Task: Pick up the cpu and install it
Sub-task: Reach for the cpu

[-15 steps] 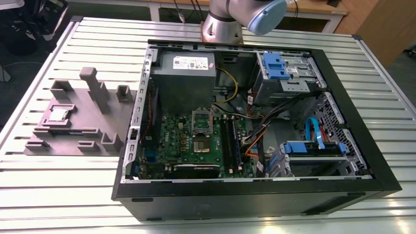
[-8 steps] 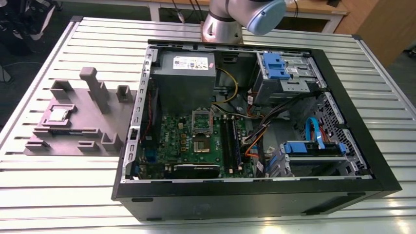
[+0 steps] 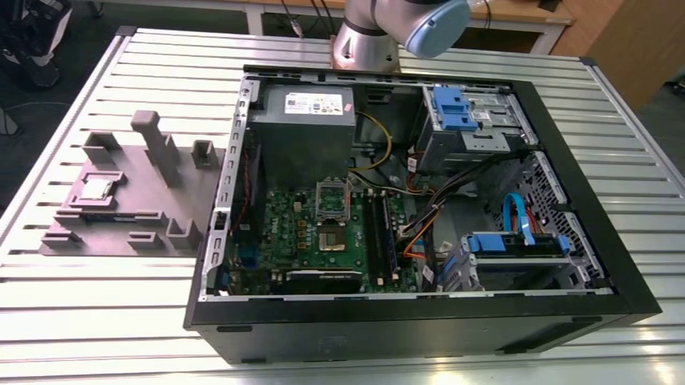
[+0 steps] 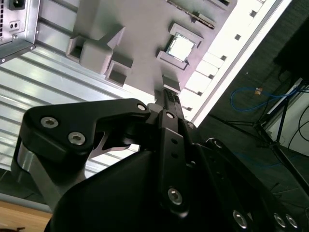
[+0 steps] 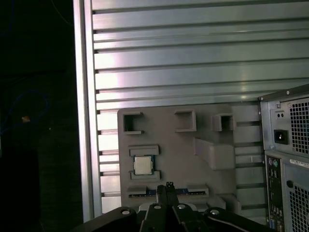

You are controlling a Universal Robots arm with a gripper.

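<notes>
We find the cpu [image 3: 95,188] lying flat in its own pocket on the grey holder tray [image 3: 150,212]. The tray rests on the slatted table [image 3: 96,321], at the exterior view's left of the open computer case [image 3: 599,265] and outside of it. In both wrist views the same chip shows its bright metal top: in the first wrist view [image 5: 143,165] and in the second wrist view [image 4: 179,47].

The pincer [image 5: 169,185] looks down on this tray from above. Its two black fingers appear pressed together, with nothing held between them. We judge that it is apart from the cpu and touches neither the chip nor the tray.

Inside the case, the motherboard [image 3: 289,212] lies flat. Its socket [image 3: 330,238] shows as a dark square that looks bare to us (the silver frame just beside it seems to be folded back, but we cannot be fully sure).

So, in our judgement, the task is at its very beginning. The chip is not yet picked up, and the socket has not received anything. Both the picking and the installing are left to do.
</notes>
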